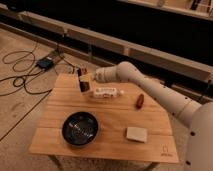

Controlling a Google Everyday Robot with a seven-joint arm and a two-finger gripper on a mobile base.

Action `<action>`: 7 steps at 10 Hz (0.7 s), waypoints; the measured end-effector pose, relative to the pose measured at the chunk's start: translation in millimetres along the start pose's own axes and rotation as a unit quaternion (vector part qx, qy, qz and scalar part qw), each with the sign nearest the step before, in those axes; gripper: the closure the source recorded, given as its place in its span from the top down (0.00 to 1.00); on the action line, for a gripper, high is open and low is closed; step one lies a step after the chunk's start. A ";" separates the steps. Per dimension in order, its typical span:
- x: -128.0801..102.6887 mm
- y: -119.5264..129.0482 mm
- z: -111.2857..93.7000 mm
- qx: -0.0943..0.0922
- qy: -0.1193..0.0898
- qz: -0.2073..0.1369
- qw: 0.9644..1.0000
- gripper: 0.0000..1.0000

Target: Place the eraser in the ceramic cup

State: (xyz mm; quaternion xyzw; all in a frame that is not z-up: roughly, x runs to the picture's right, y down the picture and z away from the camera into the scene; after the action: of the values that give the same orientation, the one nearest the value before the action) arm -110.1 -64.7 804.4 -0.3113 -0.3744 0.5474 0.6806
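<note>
The gripper (83, 76) reaches in from the right to the far left part of the wooden table (55, 125). It is shut on the eraser (81, 73), a small dark block with a reddish end. It holds the eraser right over the off-white ceramic cup (86, 86). The cup stands upright just below the gripper, which hides part of it. I cannot tell whether the eraser touches the cup's rim.
A white labelled bottle (106, 92) lies just right of the cup, under the wrist. A reddish-brown oblong thing (140, 101) lies further right. A black bowl (80, 128) sits at the front left, a beige block (136, 134) at the front right. Cables (30, 75) lie on the floor to the left.
</note>
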 end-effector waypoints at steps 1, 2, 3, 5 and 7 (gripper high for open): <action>-6.6 -3.4 6.3 -0.003 -0.006 0.001 1.000 0.00; -14.3 -8.4 12.4 -0.005 -0.014 0.004 1.000 0.00; -18.7 -11.8 16.3 -0.006 -0.019 0.006 1.000 0.00; -27.3 -19.6 26.0 -0.008 -0.028 0.011 1.000 0.00; -29.4 -23.8 34.3 -0.009 -0.031 0.008 0.999 0.00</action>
State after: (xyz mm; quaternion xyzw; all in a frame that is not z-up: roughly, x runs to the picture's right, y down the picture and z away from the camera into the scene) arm -130.6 -97.8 837.3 -0.3029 -0.3978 0.5592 0.6613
